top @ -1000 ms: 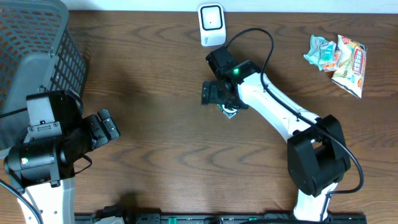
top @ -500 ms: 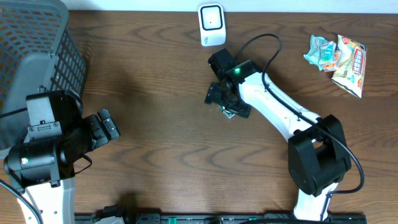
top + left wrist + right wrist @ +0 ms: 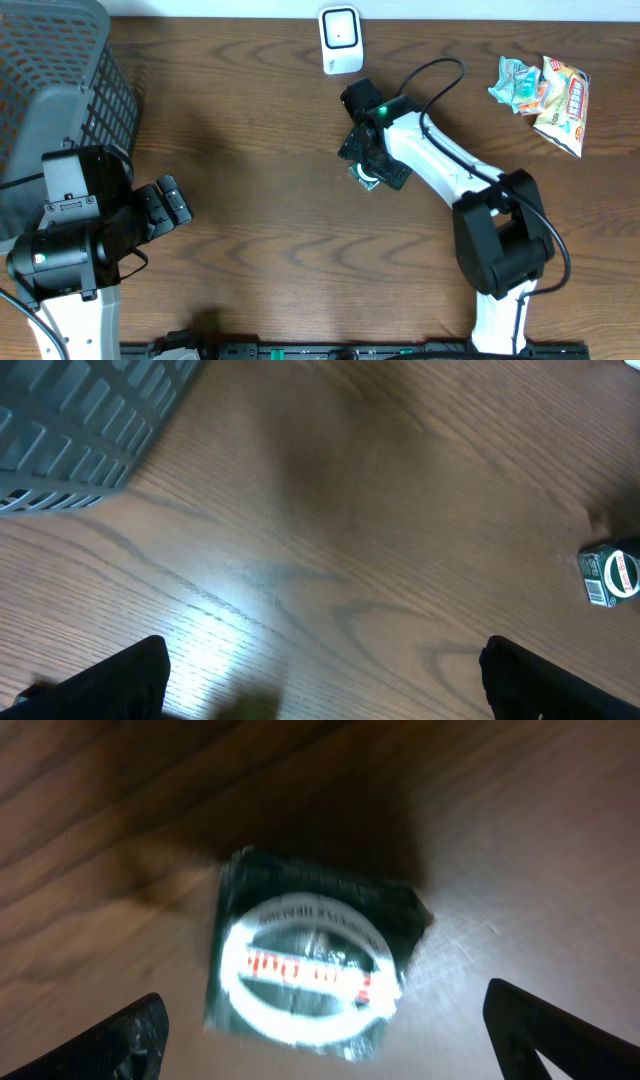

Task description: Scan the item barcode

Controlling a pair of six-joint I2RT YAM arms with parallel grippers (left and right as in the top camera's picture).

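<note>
Brown wood table here, grey basket in its far-left corner. Our left hand is wide open and empty. Our right hand is spread wide too, gripping nothing, right over the item, which lies on the table near the scanner.

We see a grey mesh basket at the far left of the brown wooden table, and at the far right a teal snack packet just beside a white-and-orange one.
</note>
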